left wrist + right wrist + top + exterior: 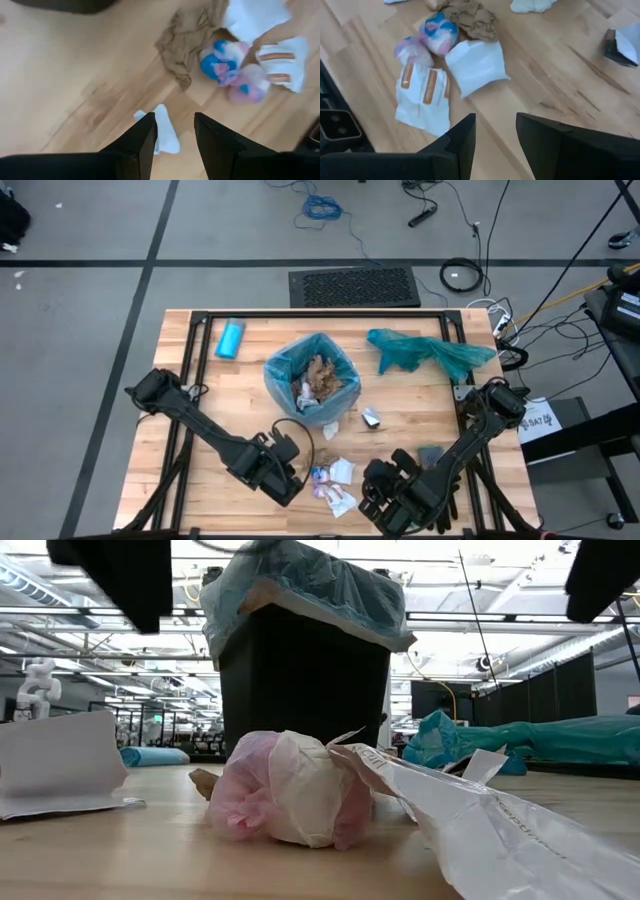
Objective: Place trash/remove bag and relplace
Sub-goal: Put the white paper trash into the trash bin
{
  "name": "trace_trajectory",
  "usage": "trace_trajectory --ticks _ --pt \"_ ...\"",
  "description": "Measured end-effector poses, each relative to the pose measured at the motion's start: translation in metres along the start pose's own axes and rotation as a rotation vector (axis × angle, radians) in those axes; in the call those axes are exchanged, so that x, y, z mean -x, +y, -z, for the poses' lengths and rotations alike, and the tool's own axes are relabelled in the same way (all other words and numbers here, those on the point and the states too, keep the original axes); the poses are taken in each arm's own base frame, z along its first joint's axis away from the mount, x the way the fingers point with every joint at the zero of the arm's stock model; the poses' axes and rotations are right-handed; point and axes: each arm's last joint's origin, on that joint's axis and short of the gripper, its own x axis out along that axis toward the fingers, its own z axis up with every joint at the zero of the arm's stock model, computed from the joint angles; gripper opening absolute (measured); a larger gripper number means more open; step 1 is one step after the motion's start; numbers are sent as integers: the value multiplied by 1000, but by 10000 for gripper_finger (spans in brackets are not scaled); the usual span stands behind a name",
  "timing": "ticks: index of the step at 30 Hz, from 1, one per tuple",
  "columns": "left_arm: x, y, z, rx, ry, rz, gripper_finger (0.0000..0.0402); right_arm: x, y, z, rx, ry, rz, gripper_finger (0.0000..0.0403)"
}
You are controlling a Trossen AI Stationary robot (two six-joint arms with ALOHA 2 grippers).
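Fingers (150, 137) of both arms parted, empty, above flat-lying trash (335, 480); bag (312, 360) mouth-up.

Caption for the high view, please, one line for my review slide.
Both arms move over the table's near part, left gripper and right gripper open beside loose trash; the bag lines the bin.

Plenty of bare wooden tabletop (400, 395) either side of the black bin lined with pale blue plastic bag (312, 375). In front of the bin it's cluttered: white, pink and brown paper scraps (333, 480), with both arms crowding them.
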Motion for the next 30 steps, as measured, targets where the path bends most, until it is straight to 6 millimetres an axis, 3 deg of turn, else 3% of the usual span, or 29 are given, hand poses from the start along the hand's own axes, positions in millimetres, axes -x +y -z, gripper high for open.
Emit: trace_trajectory --ticks 8,12,30 --pt "-30 19 16 71 115 -83 137 3 3 7 3 44 -35 132" --pt "-39 17 20 67 155 -13 137 4 3 8 -15 52 -36 132" --pt "-55 24 16 16 181 -25 137 1 4 2 -92 41 -40 132"
